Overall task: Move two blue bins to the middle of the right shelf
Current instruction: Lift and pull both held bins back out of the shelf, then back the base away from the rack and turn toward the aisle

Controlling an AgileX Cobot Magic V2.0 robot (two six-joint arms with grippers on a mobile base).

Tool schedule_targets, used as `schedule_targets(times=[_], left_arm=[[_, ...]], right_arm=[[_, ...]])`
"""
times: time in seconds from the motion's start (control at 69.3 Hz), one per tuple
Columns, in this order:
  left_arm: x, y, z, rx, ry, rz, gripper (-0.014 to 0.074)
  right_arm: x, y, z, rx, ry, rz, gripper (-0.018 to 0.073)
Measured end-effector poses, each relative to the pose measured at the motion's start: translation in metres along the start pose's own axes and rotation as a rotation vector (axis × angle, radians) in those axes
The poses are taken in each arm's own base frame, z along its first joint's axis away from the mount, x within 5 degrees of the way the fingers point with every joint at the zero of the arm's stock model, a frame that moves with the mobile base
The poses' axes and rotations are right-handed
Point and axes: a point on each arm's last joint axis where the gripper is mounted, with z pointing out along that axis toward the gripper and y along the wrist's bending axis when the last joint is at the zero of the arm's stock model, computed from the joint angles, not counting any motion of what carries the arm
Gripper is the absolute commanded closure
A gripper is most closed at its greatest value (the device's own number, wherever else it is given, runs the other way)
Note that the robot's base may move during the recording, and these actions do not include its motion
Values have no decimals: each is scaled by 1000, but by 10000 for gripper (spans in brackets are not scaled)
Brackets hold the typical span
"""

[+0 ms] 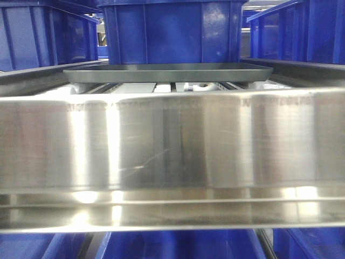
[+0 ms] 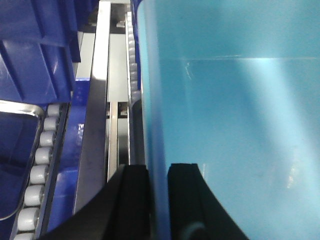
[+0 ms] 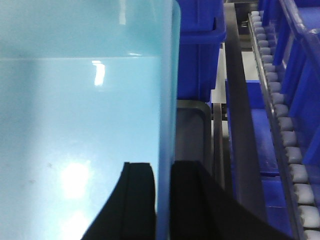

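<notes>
Two pincers: left pincer (image 2: 159, 169) and right pincer (image 3: 162, 165) pinch one pale-blue bin (image 2: 240, 125).

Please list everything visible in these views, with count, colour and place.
Mirror-like stainless steel front rail: one, silver, across the front view.
Pale sky-blue plastic bin: at least one, pale blue, filling both wrist views.
Dark royal-blue plastic bins: several, dark blue, behind and below the rail.
Flat grey tray: one, grey, just behind the rail.
White rollers: many, white, in rows beside the bins.
Left gripper: one, black, jaws clamping the pale bin's wall.
Right gripper: one, black, likewise.
</notes>
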Motion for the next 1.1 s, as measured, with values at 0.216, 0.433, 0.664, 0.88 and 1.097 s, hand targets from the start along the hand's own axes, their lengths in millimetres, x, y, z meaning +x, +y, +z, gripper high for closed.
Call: schedule_targets(times=[0.216,0.433,0.664,0.88,1.097], left_arm=[[-4,0,0,9,-36,5,707],[-4,0,0,7,-42,8,707],[-4,0,0,7,-42,8,707],[-4,0,0,7,-42,8,707],[-4,0,0,7,-42,9,707]], right_arm=[[-1,0,0,1,-14,-4,721],[-2,0,0,-1,-17,-4,721],[-2,0,-1,-2,-19,-3,721],[-2,0,-1,-2,-19,-3,721],[-2,0,-1,-2,-19,-3,721]])
